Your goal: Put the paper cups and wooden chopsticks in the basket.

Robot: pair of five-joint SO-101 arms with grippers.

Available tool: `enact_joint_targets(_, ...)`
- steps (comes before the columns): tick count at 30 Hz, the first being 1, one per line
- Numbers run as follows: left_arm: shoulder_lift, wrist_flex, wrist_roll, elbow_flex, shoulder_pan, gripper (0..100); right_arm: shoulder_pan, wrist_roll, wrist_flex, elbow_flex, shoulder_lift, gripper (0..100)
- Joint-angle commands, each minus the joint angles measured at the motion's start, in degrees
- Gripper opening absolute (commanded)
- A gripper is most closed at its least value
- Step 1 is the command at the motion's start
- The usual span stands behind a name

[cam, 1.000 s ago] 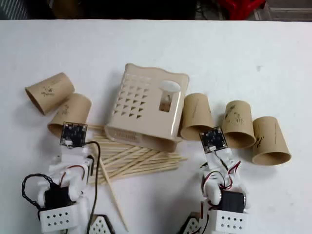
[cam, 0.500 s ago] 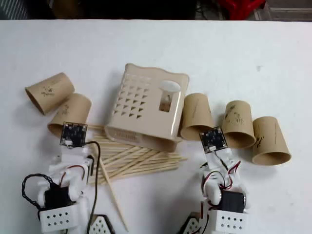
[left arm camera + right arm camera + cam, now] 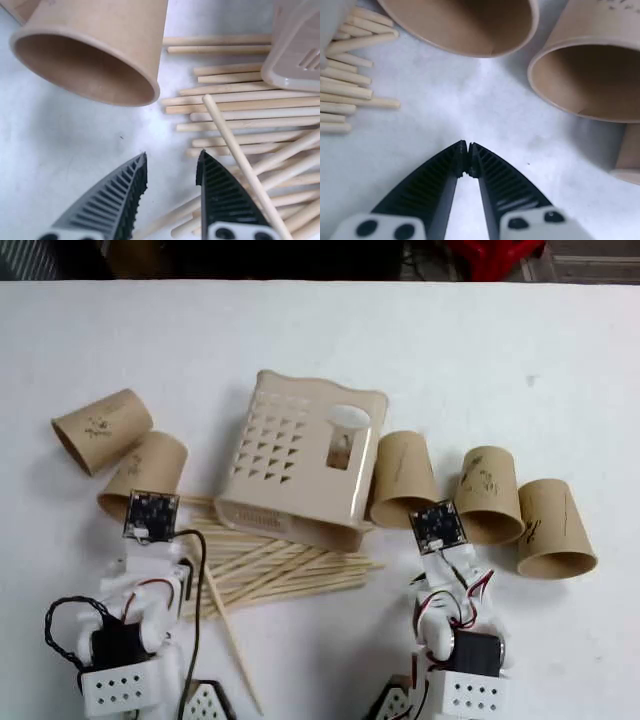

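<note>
White desk (image 3: 330, 340) under everything. Beige basket (image 3: 300, 460) mid-desk, apparently tipped over: latticed wall and handle hole up, no opening seen from above.

Five paper cups, all on their sides. Left of basket: outer left cup (image 3: 100, 430), inner left cup (image 3: 145, 475). Right of basket: near cup (image 3: 402, 480) just beside it, middle cup (image 3: 490, 495), outer right cup (image 3: 555, 530).

Chopsticks (image 3: 280, 565) heaped in front of basket, some ends under its edge. Stray chopstick (image 3: 230, 630) angled toward the arms.

Left pincer (image 3: 170, 170) spread apart, empty, near inner left cup's mouth, beside chopstick ends. Right pincer (image 3: 468, 150) pressed together, holding nothing, over bare desk before two cup mouths.

Risks:
- Basket probably needs righting first, otherwise drops slide off.
- Cups likely to roll from a nudge or off-centre pinch.
- Thin interleaved chopsticks likely to slip or drag neighbours.
- Right pincer, unopened, would shove a cup.
</note>
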Motion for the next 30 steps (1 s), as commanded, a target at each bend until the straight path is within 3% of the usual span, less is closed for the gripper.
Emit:
enact_joint_targets(1, -0.13, 0.35, 0.79, 0.00, 0.40, 17, -0.22, 0.53, 0.13, 0.44, -0.31, 1.7)
enact_joint_targets(16, -0.13, 0.35, 0.79, 0.00, 0.40, 17, -0.57, 0.35, 0.13, 0.44, -0.31, 1.7)
enact_joint_targets(30, -0.13, 0.35, 0.79, 0.00, 0.40, 17, -8.31, 0.44, 0.13, 0.44, -0.31, 1.8)
